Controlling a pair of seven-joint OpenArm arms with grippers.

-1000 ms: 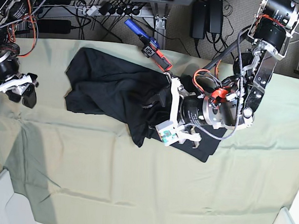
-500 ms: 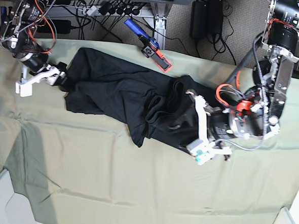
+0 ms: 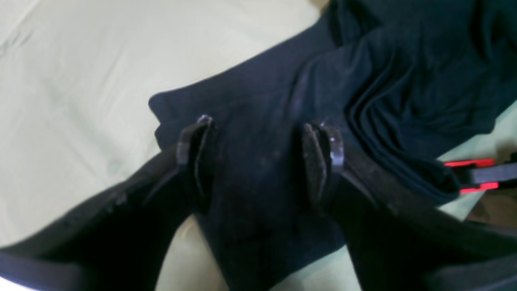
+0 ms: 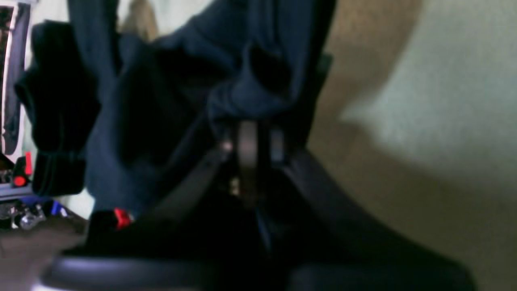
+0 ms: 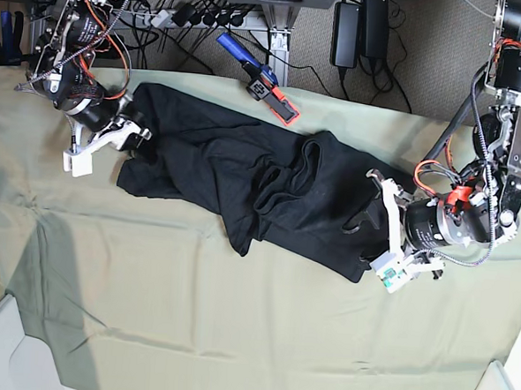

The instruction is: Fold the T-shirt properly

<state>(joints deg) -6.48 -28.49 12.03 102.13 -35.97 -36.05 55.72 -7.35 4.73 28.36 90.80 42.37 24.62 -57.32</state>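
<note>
- Black cotton T-shirt (image 5: 244,172) lies crumpled in a long diagonal bunch on the pale green cloth (image 5: 190,332), upper left to centre right. Not flat, no fold made yet.
- Far left in the base view: right gripper (image 5: 133,132) sits at the shirt's upper-left end. Its wrist view shows the jaws pinched together on a bunched fold of the fabric (image 4: 250,93). Reads as a grip.
- Mid: thick wrinkle ridge through the middle of the garment; blue-and-red tool (image 5: 259,78) lies on the back edge, just clear of the shirt.
- Right: left gripper (image 5: 378,222) spread wide over the shirt's lower-right end, fingers (image 3: 198,157) straddling the flat fabric, holding nothing.
- Step, as I read it: spreading out before folding. Next calls for the right claw alone to drag the shirt to the left, while the left moves off to the right, empty.
</note>
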